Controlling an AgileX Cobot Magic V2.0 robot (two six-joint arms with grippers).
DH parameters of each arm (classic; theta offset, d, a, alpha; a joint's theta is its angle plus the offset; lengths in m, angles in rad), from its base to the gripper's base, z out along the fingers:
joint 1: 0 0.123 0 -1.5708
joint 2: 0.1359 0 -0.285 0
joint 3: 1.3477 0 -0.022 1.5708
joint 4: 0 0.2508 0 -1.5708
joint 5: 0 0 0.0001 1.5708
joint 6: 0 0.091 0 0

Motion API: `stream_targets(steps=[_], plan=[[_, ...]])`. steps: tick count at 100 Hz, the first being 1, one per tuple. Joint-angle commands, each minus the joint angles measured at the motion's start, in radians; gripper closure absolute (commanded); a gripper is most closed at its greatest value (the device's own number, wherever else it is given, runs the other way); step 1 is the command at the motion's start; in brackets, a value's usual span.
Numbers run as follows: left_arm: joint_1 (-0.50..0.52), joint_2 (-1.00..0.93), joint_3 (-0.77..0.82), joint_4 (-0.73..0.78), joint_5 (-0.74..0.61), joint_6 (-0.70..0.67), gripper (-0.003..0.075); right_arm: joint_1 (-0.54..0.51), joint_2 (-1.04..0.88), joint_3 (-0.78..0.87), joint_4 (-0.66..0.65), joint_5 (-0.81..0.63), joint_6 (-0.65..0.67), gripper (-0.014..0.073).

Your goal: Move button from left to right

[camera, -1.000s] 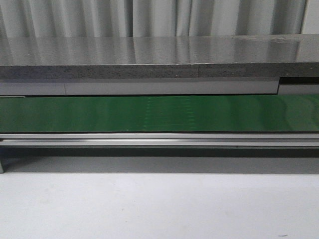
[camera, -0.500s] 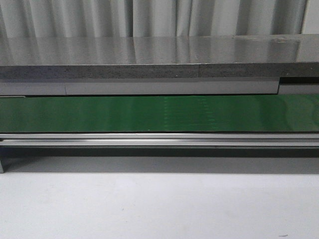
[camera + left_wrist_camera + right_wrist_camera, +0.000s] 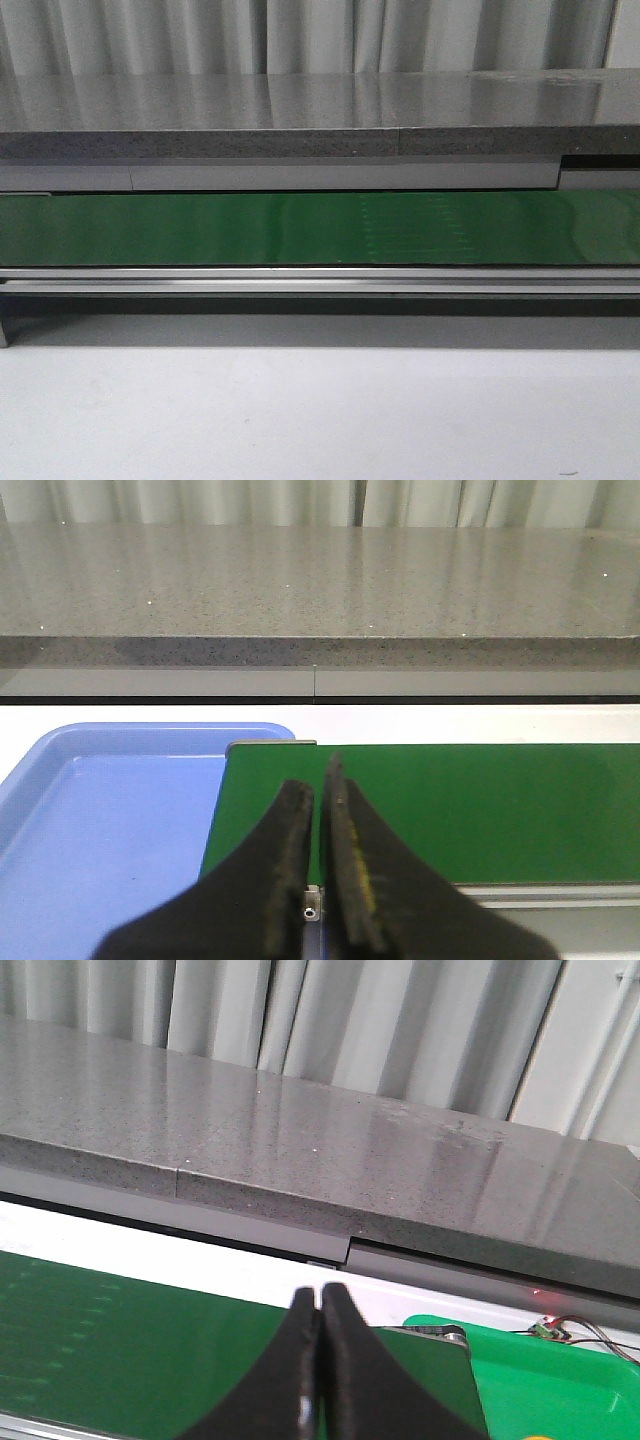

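The button is most likely the yellow-orange thing partly in view in the green bin. My left gripper (image 3: 318, 785) is shut and empty, its black fingers nearly touching, above the left end of the green conveyor belt (image 3: 480, 800), beside a blue tray (image 3: 100, 810). My right gripper (image 3: 319, 1300) is shut and empty above the right end of the belt (image 3: 120, 1340), next to a green bin (image 3: 560, 1380). In the front view the belt (image 3: 300, 228) runs across the picture with nothing on it; neither gripper shows there.
A grey stone-like counter (image 3: 300, 110) runs behind the belt, with curtains behind it. A metal rail (image 3: 300, 280) edges the belt's front. A white table surface (image 3: 300, 410) lies in front. Small wires and a red light (image 3: 548, 1325) sit behind the green bin.
A faint pattern of marks on the green belt has shifted to the right across the front view. My right gripper has shut and moved a little sideways.
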Motion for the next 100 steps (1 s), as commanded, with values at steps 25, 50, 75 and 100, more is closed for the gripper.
stream_targets(steps=[25,50,75,100], plan=[[-0.009,0.009,-0.030,-0.013,-0.086,-0.002,0.0715,0.000,0.007,-0.026,0.007,-0.084,-0.004,0.0662],[-0.009,0.009,-0.030,-0.013,-0.086,-0.002,0.0715,0.000,0.007,-0.026,0.007,-0.084,-0.004,0.0662],[-0.009,0.009,-0.030,-0.013,-0.086,-0.002,0.0715,0.015,-0.003,-0.023,-0.056,-0.047,0.057,0.0662],[-0.009,0.009,-0.030,-0.013,-0.086,-0.002,0.0715,0.067,-0.082,0.031,-0.302,-0.047,0.323,0.0662]])
